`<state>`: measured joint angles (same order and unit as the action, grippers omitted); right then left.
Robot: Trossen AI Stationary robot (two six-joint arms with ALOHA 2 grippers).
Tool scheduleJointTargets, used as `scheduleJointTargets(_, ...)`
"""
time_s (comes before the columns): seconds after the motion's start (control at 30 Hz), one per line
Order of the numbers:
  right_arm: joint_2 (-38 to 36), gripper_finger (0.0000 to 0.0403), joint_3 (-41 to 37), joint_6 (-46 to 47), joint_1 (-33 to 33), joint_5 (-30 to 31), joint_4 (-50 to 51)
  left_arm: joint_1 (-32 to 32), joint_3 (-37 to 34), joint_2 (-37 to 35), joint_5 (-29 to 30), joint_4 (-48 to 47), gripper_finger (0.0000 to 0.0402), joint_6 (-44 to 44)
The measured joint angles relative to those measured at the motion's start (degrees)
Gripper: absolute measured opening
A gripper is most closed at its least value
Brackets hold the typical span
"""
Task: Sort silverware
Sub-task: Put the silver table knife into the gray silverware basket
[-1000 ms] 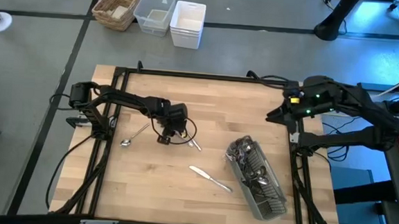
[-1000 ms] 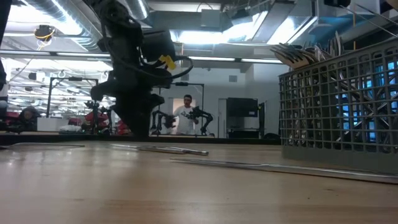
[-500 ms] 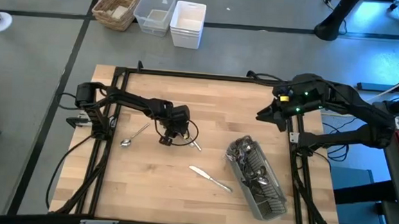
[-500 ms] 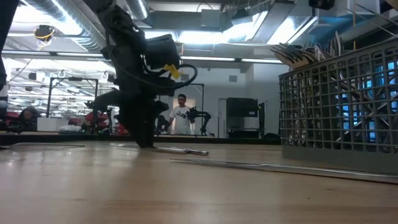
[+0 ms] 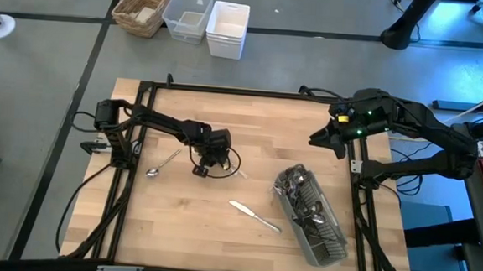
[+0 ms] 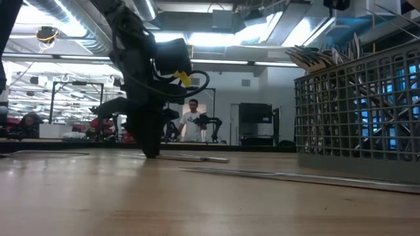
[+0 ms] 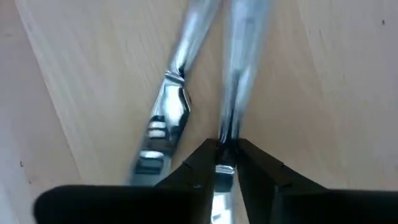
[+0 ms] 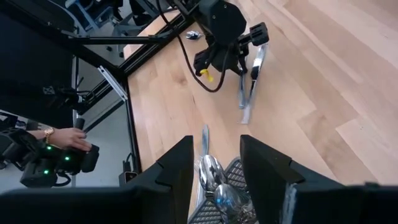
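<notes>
Beside the gripped utensil [image 7: 239,68], a second utensil [image 7: 171,106] lies close.

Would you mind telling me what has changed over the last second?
The left gripper has closed on a piece of silverware at mid-table. The right gripper swung slightly inward and remains open above the caddy. The spoon and knife stayed put.

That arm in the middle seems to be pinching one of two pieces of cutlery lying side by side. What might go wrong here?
The left gripper has closed on the shaft of one silver piece, so it may slip or swing when lifted. A second piece lies right alongside and could get nudged or dragged. The grey caddy already looks crammed, so dropping another piece in may jam.
</notes>
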<state>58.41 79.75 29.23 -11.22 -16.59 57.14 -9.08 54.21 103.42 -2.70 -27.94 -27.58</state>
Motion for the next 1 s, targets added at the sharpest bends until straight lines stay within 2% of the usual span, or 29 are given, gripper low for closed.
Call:
scheduleJointTargets(0.13, 0.0, 0.0133, 0.0, -1.4, 0.0, 0.0, 0.0, 0.9, 0.0, -0.2, 0.7, 0.0, 0.0026, 0.6)
scheduleJointTargets(0.47, 0.0, 0.0133, 0.0, -2.6, 0.0, 0.0, 0.0, 1.1, -0.3, -1.2, -1.0, 0.3, 0.0042, 10.9)
scheduleJointTargets(0.67, 0.0, 0.0133, 0.0, -2.7, 0.0, 0.0, 0.0, 0.6, 0.0, -1.1, -8.6, 0.6, 0.0031, 17.0)
scheduleJointTargets(1.0, 0.0, 0.0133, 0.0, -2.8, 0.0, -1.7, 0.0, -3.2, 1.4, -0.8, -32.5, 0.4, 0.0034, 24.0)
